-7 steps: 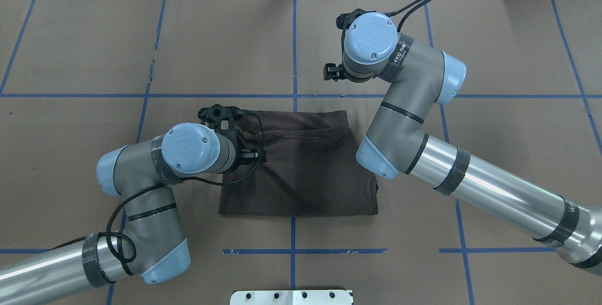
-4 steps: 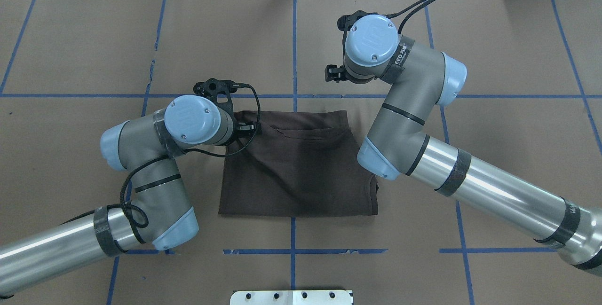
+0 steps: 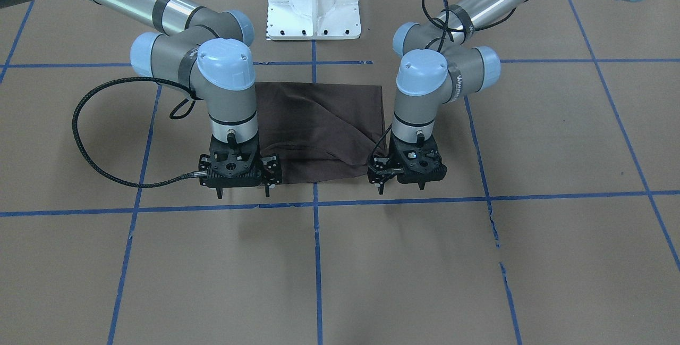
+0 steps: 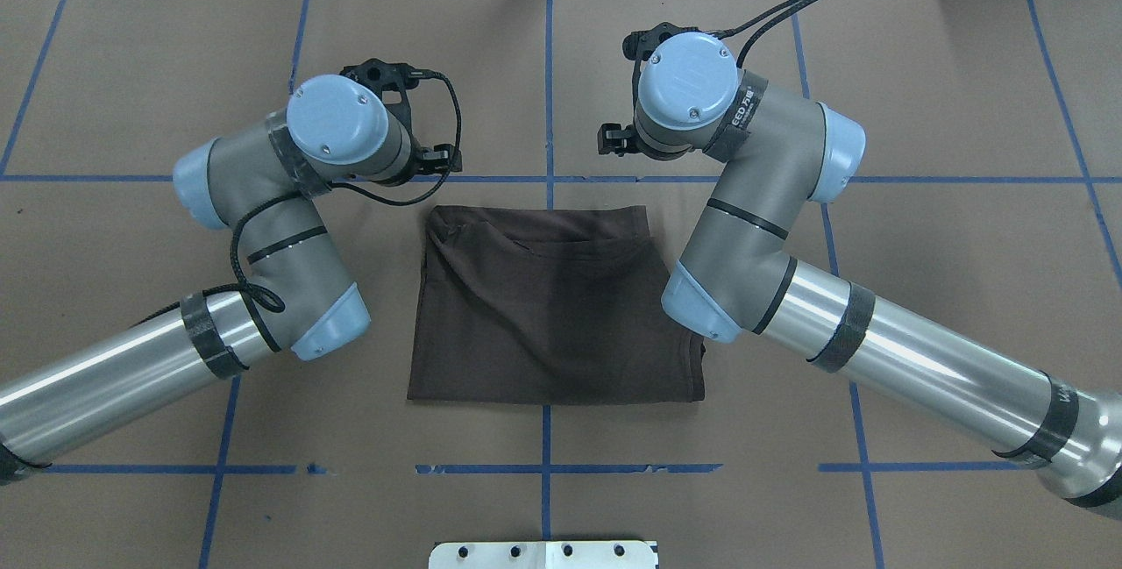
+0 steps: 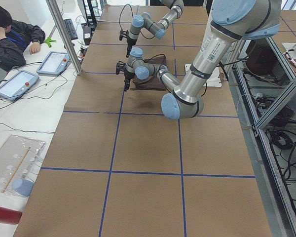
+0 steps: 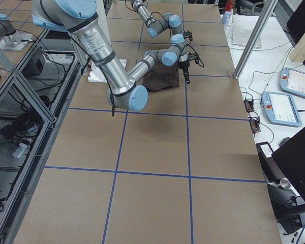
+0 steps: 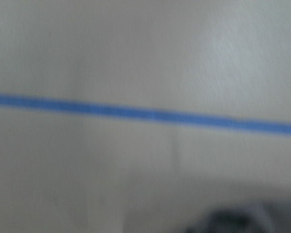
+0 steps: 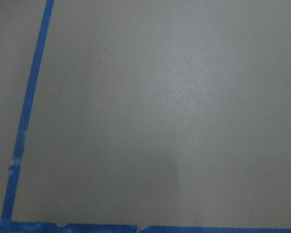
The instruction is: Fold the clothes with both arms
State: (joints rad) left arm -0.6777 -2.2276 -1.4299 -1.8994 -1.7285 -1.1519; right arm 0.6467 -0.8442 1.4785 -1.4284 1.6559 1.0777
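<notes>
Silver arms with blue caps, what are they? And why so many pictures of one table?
They are a robot's left arm and right arm. Each ends in a black two-finger pincer called a gripper. Six cameras took these pictures together: one above and behind the robot, one facing it, one at each table end, one on each wrist. The wrist cameras see mostly brown paper and blue tape. In the facing picture, left and right look swapped. On the paper-covered table lies one dark brown T-shirt, folded into a rough rectangle. The left gripper and right gripper hang just past its edge farthest from the robot, fingers apart, holding nothing. A person sits off to one side.
</notes>
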